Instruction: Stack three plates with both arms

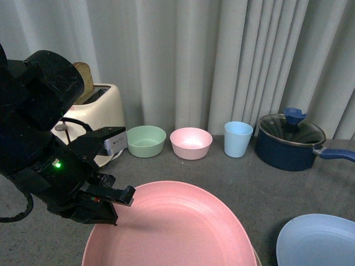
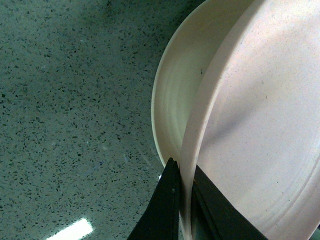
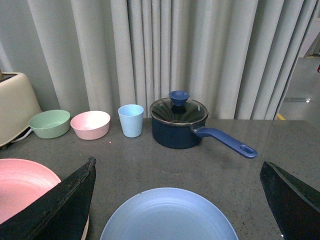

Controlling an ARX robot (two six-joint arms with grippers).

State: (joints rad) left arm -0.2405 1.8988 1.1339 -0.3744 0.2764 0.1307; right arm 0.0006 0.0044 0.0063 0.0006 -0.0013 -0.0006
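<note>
Kitchen-style setup: speckled grey countertop (image 1: 249, 183), toaster (image 1: 102, 111), lidded blue saucepan (image 1: 288, 143), mint bowl (image 1: 146, 141), pink bowl (image 1: 191, 143), cup (image 1: 238, 138); curtain backdrop (image 1: 222, 55).

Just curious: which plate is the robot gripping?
The pink plate: the left tool pinches its rim. The beige plate sits beneath; the light blue plate lies apart.
</note>
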